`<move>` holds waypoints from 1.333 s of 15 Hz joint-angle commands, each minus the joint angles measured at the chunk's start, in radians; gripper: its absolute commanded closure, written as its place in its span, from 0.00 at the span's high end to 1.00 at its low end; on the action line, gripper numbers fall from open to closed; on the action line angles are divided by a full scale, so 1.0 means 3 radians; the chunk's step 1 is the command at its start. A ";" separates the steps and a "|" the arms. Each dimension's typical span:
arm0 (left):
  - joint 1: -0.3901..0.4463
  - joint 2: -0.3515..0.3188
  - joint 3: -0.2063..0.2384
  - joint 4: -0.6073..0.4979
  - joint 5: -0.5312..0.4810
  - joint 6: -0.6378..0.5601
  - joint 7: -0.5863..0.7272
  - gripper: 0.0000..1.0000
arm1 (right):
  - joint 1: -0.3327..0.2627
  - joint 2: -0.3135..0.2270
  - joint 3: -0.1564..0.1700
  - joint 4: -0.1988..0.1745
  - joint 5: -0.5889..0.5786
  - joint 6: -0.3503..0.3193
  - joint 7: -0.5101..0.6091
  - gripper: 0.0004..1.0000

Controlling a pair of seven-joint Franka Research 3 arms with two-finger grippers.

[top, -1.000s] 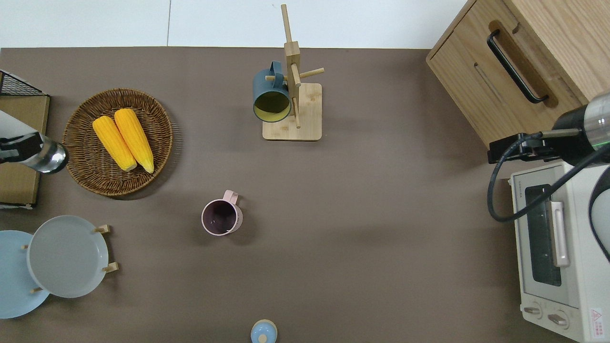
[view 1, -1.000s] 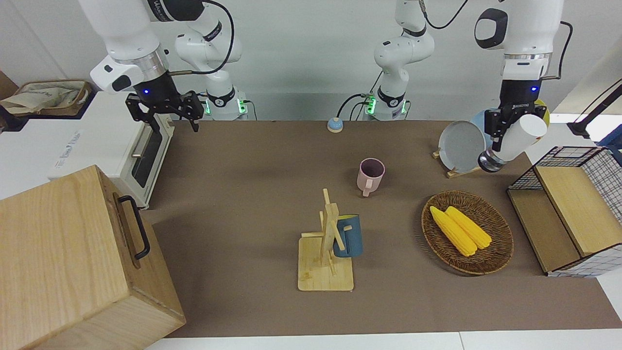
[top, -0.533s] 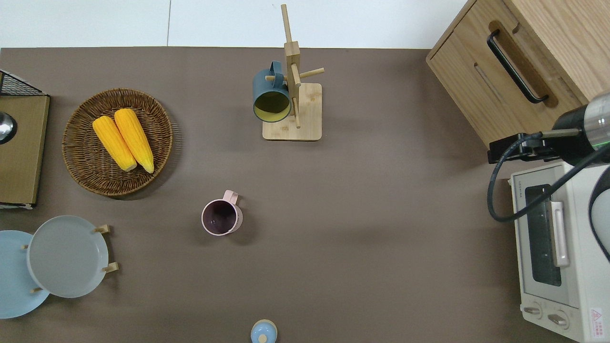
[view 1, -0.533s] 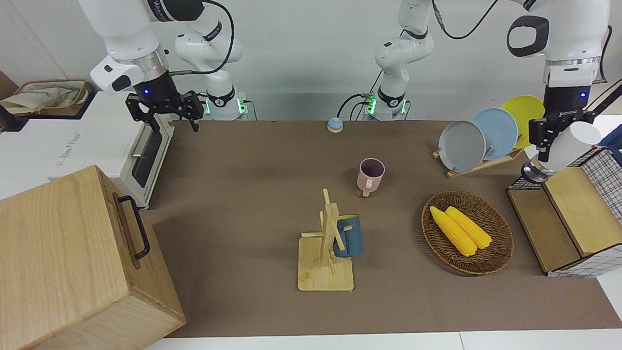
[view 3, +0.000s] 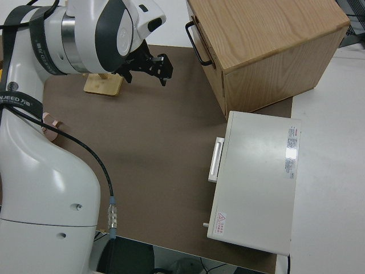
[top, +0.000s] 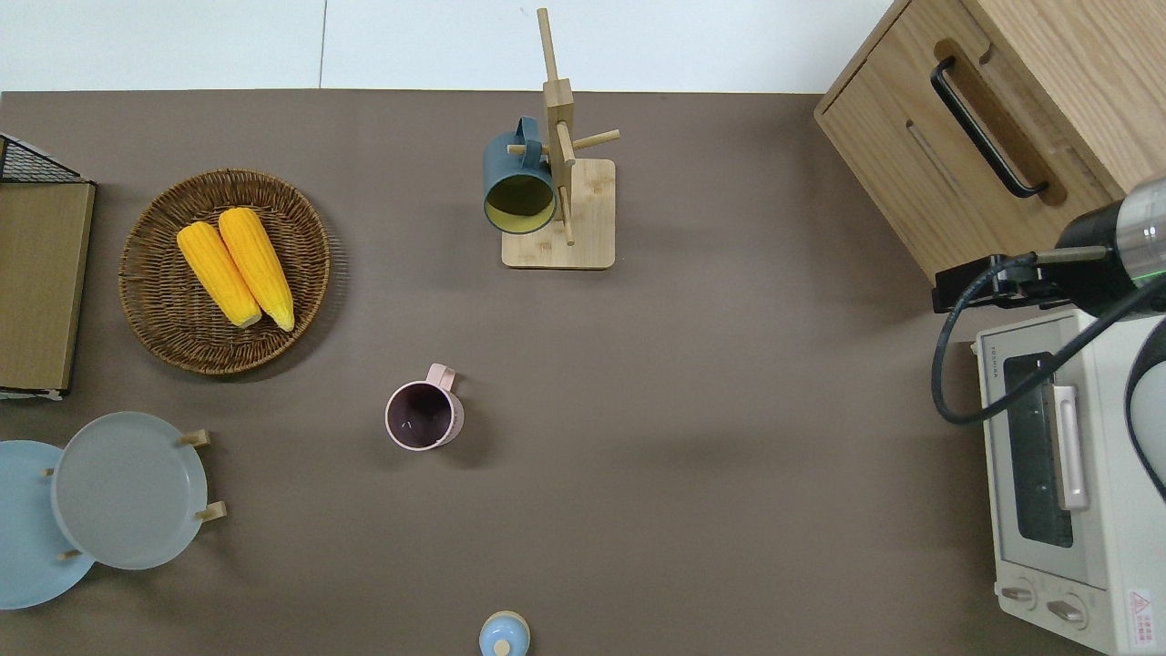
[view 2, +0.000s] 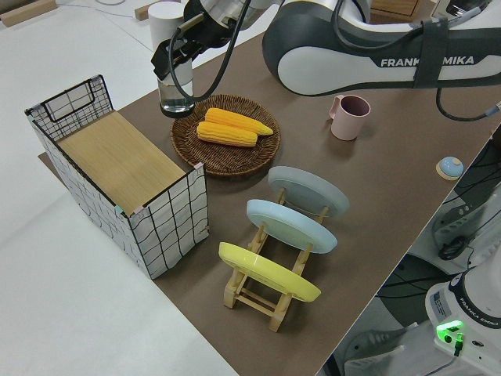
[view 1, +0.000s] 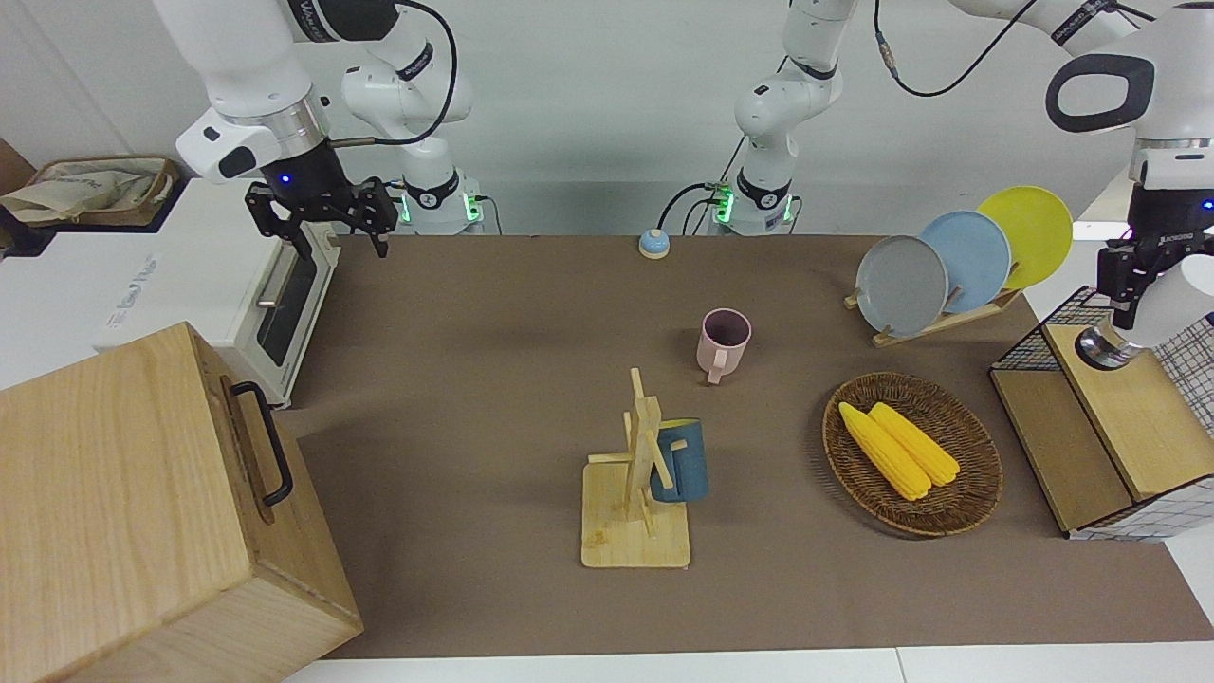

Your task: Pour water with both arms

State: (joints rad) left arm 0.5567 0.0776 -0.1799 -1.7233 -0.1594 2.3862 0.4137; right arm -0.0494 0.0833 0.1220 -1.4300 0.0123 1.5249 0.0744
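Left gripper [view 1: 1131, 294] clamps a white bottle [view 1: 1152, 308] – over the wire basket [view 1: 1119, 417]; right gripper [view 1: 322, 223] parked, fingers apart.

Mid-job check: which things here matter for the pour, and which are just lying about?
For the job: left gripper, shut on the white bottle; pink mug; right gripper, parked, open.
Lying about: blue mug, wooden rack, corn, wicker basket, plates, toaster oven, wooden box.
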 commanded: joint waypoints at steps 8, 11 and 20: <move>0.0470 0.0569 -0.0034 0.0462 -0.0941 0.0058 0.1325 0.00 | -0.0045 -0.0007 0.0033 0.0006 0.0015 -0.0026 -0.0054 0.99; 0.0532 0.0723 -0.0034 0.0600 -0.1089 0.0074 0.1520 0.00 | -0.0045 -0.0007 0.0033 0.0006 0.0015 -0.0026 -0.0054 0.99; 0.0568 0.0835 -0.0039 0.0595 -0.1120 0.0079 0.1587 0.00 | -0.0045 -0.0007 0.0033 0.0006 0.0015 -0.0026 -0.0054 0.99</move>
State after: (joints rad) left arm 0.7209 0.3060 -0.1836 -1.5818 -0.4651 2.4017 0.8628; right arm -0.0494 0.0833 0.1220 -1.4300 0.0123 1.5249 0.0744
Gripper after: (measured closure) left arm 0.366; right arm 0.004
